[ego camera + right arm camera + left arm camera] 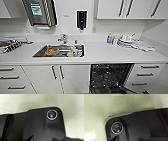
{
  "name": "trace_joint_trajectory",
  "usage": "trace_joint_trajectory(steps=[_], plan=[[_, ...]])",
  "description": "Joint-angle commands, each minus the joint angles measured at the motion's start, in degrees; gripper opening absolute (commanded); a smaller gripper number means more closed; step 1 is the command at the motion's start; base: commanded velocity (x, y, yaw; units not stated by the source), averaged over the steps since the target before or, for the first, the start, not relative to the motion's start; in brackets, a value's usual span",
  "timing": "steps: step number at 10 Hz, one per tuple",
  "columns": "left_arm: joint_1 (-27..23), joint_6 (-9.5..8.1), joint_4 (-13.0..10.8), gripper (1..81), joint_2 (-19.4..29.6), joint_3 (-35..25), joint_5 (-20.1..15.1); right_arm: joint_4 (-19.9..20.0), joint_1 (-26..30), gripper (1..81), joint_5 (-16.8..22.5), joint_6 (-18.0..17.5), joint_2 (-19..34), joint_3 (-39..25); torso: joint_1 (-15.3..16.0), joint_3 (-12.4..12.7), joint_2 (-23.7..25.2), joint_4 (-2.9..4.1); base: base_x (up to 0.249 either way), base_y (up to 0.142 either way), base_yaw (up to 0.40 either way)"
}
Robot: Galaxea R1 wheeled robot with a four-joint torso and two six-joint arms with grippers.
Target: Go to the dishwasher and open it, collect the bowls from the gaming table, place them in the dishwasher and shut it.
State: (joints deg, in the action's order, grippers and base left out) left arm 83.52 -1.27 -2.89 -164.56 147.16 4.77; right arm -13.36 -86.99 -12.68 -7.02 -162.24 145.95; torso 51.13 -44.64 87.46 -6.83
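Item: dishwasher [110, 77], built in under the white counter [105, 53], right of the sink [58, 50] and between the white cabinet doors [58, 77] and a bank of drawers [147, 75].

Condition: door let down toward the robot, dark interior exposed, with rack wires faintly catching light; what lies on the racks is too dim to tell. No bowls are visible in it; white dishes that look like bowls sit on the counter.

Step in hand, as judged: opening looks done, and the bowls are yet to be fetched. Handling note: keep the base clear of the lowered door, which juts low into the floor space at the near edge; back straight off before turning.

End effectors: whether either gripper is spread or closed cannot be told. Both wrist views give the robot's dark plate over pale speckled floor [109, 105].
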Motion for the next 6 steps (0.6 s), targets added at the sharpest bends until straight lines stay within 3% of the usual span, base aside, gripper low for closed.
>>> trace_joint_trajectory(steps=[1, 3, 6], plan=[[-1.6, 0.21, 1.0, 81.1, -1.9, 3.7, -2.9, -0.8, 1.2, 81.1, 2.7, 0.3, -3.7, 6.9, -3.6, 0.0, -5.6, 0.00, 0.000, 0.000, 0.000], [-1.4, 0.30, 0.8, 81.1, -4.6, 7.3, -2.9, -1.3, 0.9, 81.1, 2.7, 0.4, -7.8, 13.5, -6.2, 0.0, -9.6, 0.00, 0.000, 0.000, 0.000], [-1.3, 0.48, 0.3, 81.1, -5.3, 8.3, -3.0, -1.4, 0.4, 81.1, 3.0, 0.4, -9.3, 15.1, -10.3, 0.0, -16.0, 0.00, 0.000, 0.000, 0.000]])
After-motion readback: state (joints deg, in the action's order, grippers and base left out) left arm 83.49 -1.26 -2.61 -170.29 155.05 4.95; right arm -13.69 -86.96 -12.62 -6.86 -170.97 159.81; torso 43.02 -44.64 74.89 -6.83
